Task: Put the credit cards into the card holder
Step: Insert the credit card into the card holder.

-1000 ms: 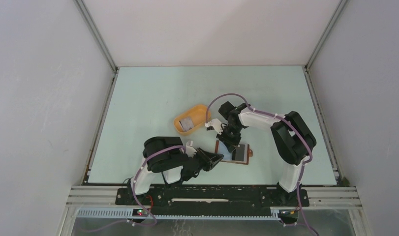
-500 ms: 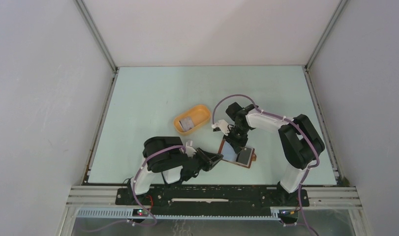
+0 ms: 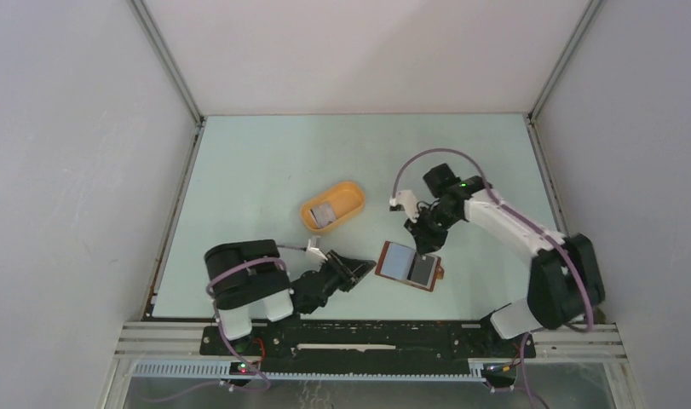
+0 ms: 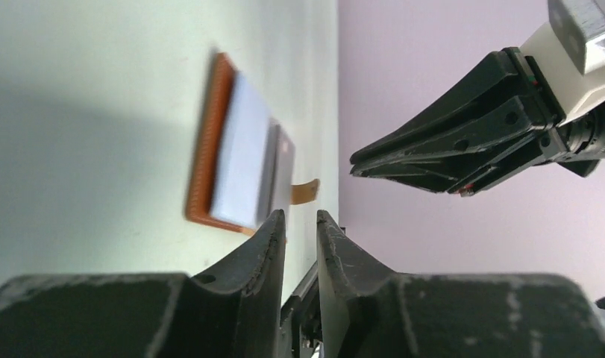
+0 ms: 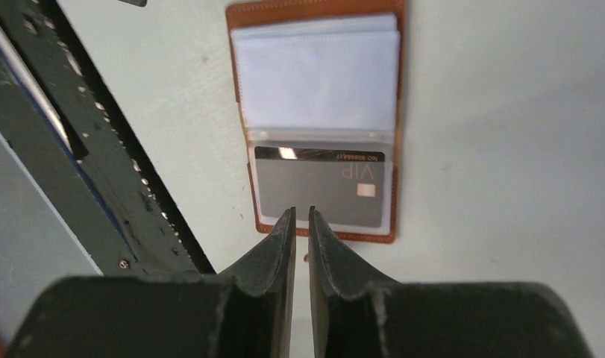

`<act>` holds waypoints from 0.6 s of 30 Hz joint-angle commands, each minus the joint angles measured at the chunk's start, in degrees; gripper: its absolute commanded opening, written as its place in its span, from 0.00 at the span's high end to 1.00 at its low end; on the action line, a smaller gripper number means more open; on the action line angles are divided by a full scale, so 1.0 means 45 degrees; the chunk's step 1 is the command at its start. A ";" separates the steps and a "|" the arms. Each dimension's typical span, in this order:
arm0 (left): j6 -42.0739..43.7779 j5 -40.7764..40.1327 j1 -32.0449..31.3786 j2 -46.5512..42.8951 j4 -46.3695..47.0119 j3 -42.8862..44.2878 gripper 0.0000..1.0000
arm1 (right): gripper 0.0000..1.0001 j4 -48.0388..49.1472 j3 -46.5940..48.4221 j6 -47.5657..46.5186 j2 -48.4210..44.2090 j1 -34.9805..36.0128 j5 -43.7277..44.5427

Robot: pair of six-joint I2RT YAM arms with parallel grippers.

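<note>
The card holder [image 3: 397, 260] [image 5: 321, 82] lies open on the table, brown rim up, pale sleeves showing. A dark grey credit card [image 5: 321, 190] [image 3: 422, 270] sits in its right-hand sleeve. Another pale card [image 3: 324, 213] lies in the orange tray [image 3: 350, 198]. My right gripper [image 3: 425, 247] [image 5: 302, 212] hovers just beyond the holder's far edge, jaws almost together with nothing between them. Just left of the holder [image 4: 239, 160] and apart from it, my left gripper [image 3: 367, 271] [image 4: 301, 216] stands a little open and empty.
The orange oval tray stands behind and left of the holder. A black rail [image 5: 98, 149] runs along the table's near edge. My right gripper's fingers [image 4: 433, 168] show in the left wrist view, above the holder.
My right gripper has lifted off the holder and swung back to the right. My left gripper has drawn back left from the holder's edge and opened slightly. The holder turned a little.
</note>
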 commanded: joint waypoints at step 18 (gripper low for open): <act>1.3200 -0.0184 0.0170 -0.8883 -1.7689 0.5318 0.01 | 0.36 -0.0366 -0.1523 -0.1854 -0.4753 -0.2787 -0.2833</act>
